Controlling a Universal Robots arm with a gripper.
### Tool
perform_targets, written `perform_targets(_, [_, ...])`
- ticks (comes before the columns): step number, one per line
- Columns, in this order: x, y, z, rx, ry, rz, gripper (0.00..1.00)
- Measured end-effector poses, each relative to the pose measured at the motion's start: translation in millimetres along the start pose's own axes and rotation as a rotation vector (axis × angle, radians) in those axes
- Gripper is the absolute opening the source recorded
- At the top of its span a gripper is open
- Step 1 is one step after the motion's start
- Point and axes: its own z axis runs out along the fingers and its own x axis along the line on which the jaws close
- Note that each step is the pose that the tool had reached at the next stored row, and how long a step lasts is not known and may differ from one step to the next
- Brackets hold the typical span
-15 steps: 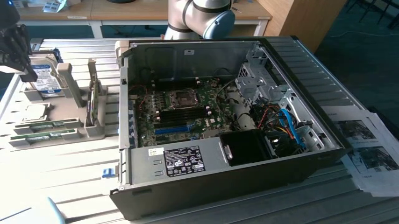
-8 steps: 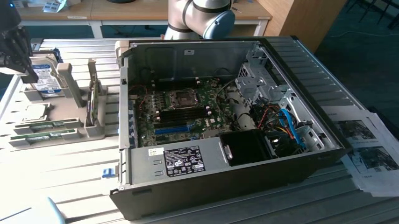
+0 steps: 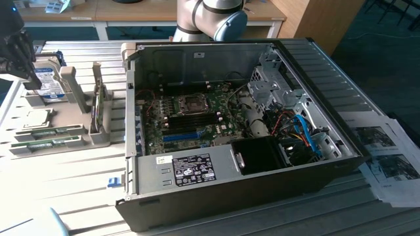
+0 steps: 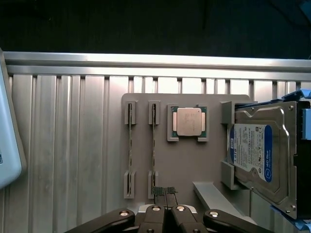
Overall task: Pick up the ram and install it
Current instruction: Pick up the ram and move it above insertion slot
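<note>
Two ram sticks stand on edge in slots of a grey parts tray [image 4: 194, 165]. One ram stick [image 4: 130, 145] is the outer one, the other ram stick [image 4: 153, 143] runs beside the processor. In the exterior view they lie at the tray's near end, ram [image 3: 50, 132] and ram [image 3: 45, 144]. My gripper [image 4: 165, 192] hovers above the tray, its fingers shut together with nothing between them, tips close to one end of the inner stick. The exterior view has my gripper [image 3: 26, 78] at its far left, in front of the hard drive.
A square silver processor [image 4: 188, 121] and a blue-labelled hard drive [image 4: 262, 155] share the tray. An open computer case [image 3: 315, 64] lies on the slatted table [image 3: 66, 187], motherboard [image 3: 190, 118] facing up with a blue slot [image 3: 180, 136]. Printed papers [image 3: 394, 162] lie at the exterior view's right.
</note>
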Motion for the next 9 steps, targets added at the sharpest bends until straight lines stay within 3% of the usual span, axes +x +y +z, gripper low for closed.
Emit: perform_targets(9, [0.0, -0.1, 7.9, 0.0001, 0.0, 0.0, 0.1])
